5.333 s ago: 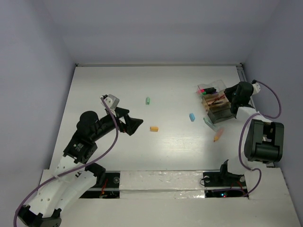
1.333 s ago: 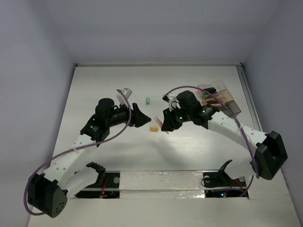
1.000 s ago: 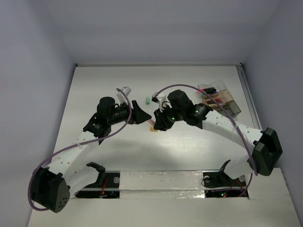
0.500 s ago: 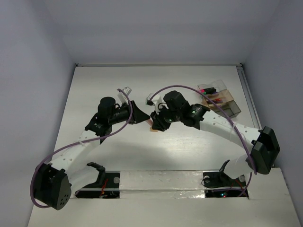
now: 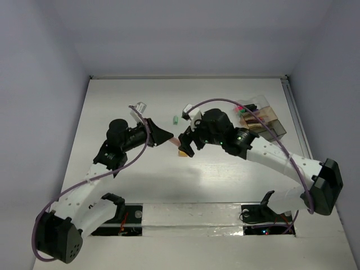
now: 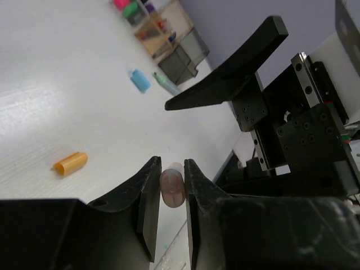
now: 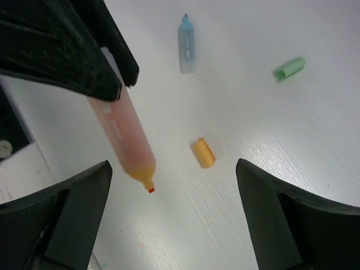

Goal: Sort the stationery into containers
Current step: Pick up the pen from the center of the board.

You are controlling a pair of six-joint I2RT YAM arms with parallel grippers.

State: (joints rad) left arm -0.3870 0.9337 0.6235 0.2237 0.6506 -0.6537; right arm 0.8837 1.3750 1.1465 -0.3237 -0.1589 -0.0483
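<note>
Bases: both arms were bolted at the near edge of the table (image 5: 124, 95).

Left arm (image 5: 84, 185): rose from the near left corner and ran away and to the right. Its forearm was over mid-table and its wrist pointed right.

Right arm (image 5: 275, 153): arched in from the near right and swept left. Its wrist pointed left and downward, so the two tools met nose to nose near the table's centre.

Left gripper (image 6: 172, 166): clamped on the butt end of the orange pen (image 7: 121, 132) (the left wrist view showed the round end pinched between the two inner faces). The pen stuck out past the fingertips, slanting down with its orange tip toward the tabletop.

Right gripper (image 7: 173, 166): jaws spread wide with nothing held. From the right wrist, the pen's tip sat in the gap, clear of both fingers.

Loose items on the table:
- The orange pen cap lay just beside the pen tip.
- The green pen cap lay farther back, apart from both tools.
- A light-blue pen (image 7: 187, 42) lay flat beyond the orange pen cap in the right wrist view.
- A blue pen cap lay out toward the box.

Farthest, at the right: the container (image 5: 261, 118) stood on the table well apart from both grippers. Pink and green highlighter caps showed at its far end, and red items showed in a middle compartment.
</note>
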